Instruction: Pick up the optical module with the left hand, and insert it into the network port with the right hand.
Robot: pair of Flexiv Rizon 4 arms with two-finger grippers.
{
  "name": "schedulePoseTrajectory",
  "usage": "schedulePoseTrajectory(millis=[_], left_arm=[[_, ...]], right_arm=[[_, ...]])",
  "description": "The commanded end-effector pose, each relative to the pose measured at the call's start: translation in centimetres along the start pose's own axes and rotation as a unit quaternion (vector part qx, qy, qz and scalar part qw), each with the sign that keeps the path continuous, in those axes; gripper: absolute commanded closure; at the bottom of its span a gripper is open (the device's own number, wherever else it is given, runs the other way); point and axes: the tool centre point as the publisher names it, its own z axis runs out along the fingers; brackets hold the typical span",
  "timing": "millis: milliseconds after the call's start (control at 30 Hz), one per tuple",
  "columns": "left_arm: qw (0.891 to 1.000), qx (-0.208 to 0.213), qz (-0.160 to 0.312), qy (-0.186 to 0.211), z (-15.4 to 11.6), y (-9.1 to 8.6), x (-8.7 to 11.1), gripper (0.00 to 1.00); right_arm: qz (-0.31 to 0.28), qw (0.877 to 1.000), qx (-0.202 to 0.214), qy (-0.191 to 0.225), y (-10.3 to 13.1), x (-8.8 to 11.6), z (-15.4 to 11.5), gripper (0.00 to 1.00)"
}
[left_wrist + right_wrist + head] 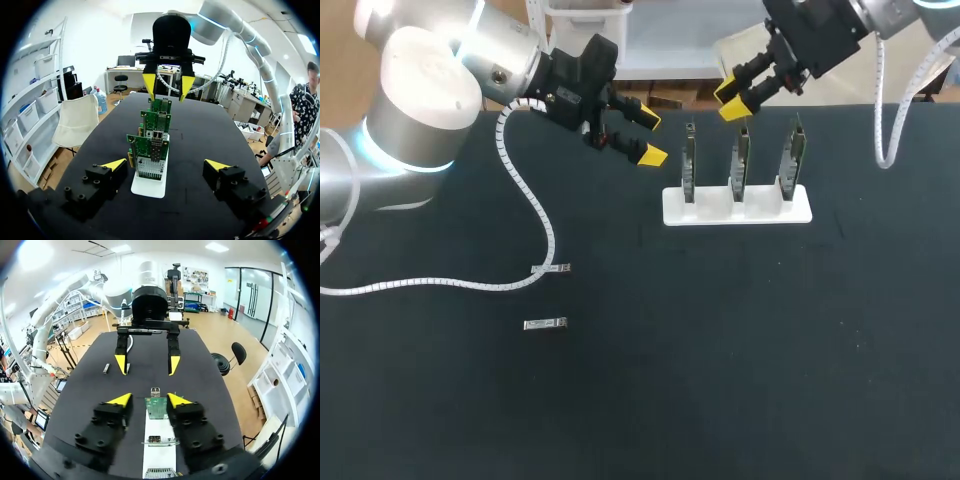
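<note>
Two small silver optical modules (551,269) (545,323) lie on the black table, left of centre, with no gripper near them. A white base (737,205) holds three upright green network cards (740,160). My left gripper (648,136) hovers just left of the cards, open wide and empty; in its wrist view, between the left gripper's (166,165) tips, the cards (150,147) stand in a row ahead. My right gripper (731,101) hangs above and behind the cards, fingers apart with a narrow gap, holding nothing. From the right gripper (149,400), a card's top (156,407) shows between the fingers.
A white spiral-wrapped cable (525,200) trails from my left arm across the table's left side, bending close to the farther module. The table (740,360) stretches dark and flat in front of the white base.
</note>
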Motion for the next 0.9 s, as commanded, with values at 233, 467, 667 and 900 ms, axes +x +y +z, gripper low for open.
schedulePoseTrajectory(millis=[233,467,667,900], left_arm=[[1.0,0.0,0.001,0.0,0.0,0.1,0.0,0.0],[1.0,0.0,0.001,0.0,0.0,0.1,0.0,0.0],[1.0,0.0,0.001,0.0,0.0,0.1,0.0,0.0],[1.0,0.0,0.001,0.0,0.0,0.1,0.0,0.0]], right_arm=[[-0.009,1.0,0.009,-0.005,0.4,-0.7,0.8,1.0],[-0.016,1.0,0.011,-0.006,0.1,-1.4,2.0,1.0],[-0.02,1.0,0.006,-0.004,0.0,-1.7,3.0,1.0],[-0.021,1.0,0.001,0.003,-0.2,-1.5,3.9,1.0]])
